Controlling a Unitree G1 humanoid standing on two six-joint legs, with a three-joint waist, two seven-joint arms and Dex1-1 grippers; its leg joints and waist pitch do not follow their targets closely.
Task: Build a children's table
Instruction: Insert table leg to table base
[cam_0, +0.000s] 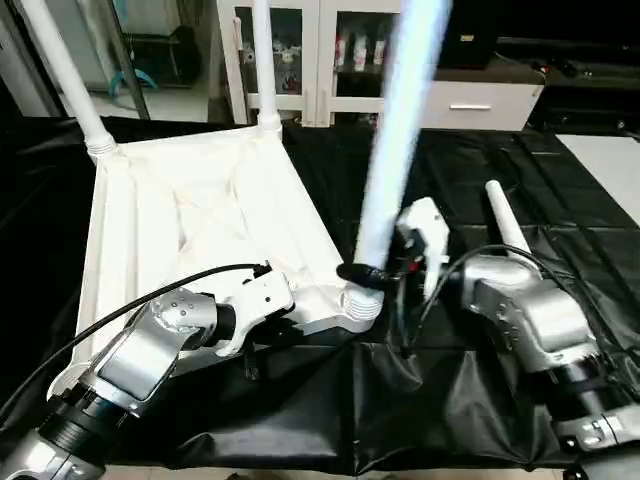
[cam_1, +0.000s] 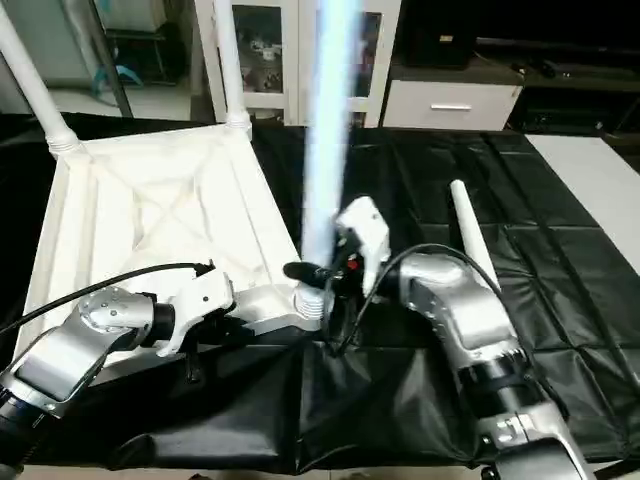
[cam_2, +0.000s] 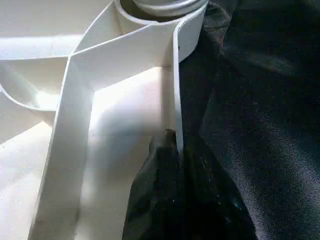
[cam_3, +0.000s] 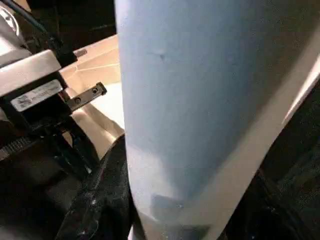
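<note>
Black right hand (cam_0: 362, 272) grips upright leg (cam_0: 400, 130) at socket (cam_0: 360, 303).

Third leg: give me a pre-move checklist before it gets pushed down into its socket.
1. Right hand gripping the third leg low down: ok.
2. Leg end over the near corner socket: ok.
3. Leg fully seated: cannot tell.
4. Left hand shut on the tabletop rim, steadying it: ok.
5. Two far legs upright in their sockets: ok.
6. Fourth leg lying on the black cloth, within reach: ok.
</note>
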